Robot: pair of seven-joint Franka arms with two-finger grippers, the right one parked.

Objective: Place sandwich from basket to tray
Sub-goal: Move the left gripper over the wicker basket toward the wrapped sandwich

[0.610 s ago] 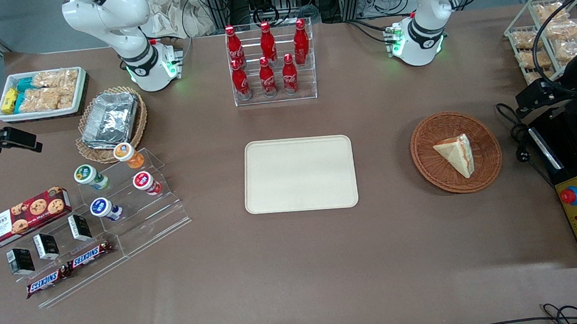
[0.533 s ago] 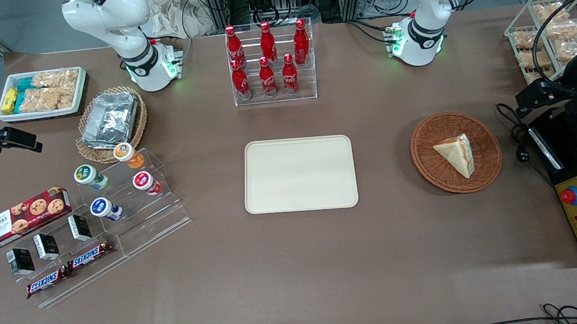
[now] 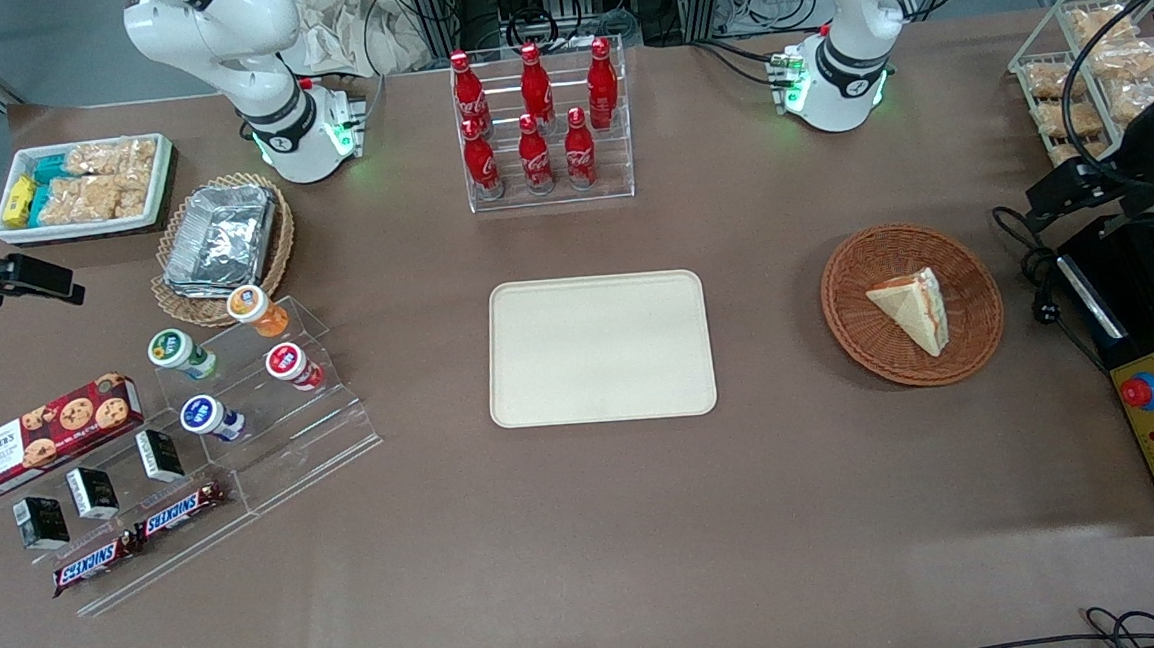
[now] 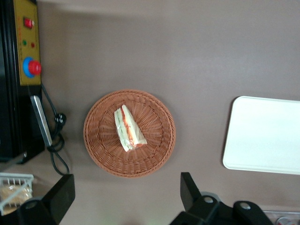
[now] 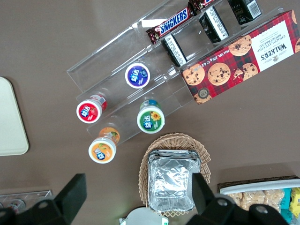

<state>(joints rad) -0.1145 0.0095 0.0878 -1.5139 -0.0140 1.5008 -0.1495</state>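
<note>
1. Lying in the basket (image 3: pixel 974 270) toward the working arm's end of the table, the sandwich (image 3: pixel 912 313) is showing its red-orange filling edge.
2. The gripper (image 4: pixel 126 180) is hovering near the basket's rim, fingers (image 4: pixel 63 194) spread wide, gripping nothing.
3. The tray (image 3: pixel 600 349) is sitting mid-table, well apart from the basket, with open tabletop lying between them.
4. The "WALKER'S" cookie box (image 3: pixel 46 437) and "SNICKERS" bars (image 3: pixel 139 539) are reading clearly toward the parked arm's end.

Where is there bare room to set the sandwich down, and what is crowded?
The tray is bare all over. Bare table lies between it and the basket that holds the sandwich. The open gripper hangs high over the basket's rim. Crowded spots: the bottle rack, farther from the camera than the tray, and the snack shelves toward the parked arm's end.
</note>
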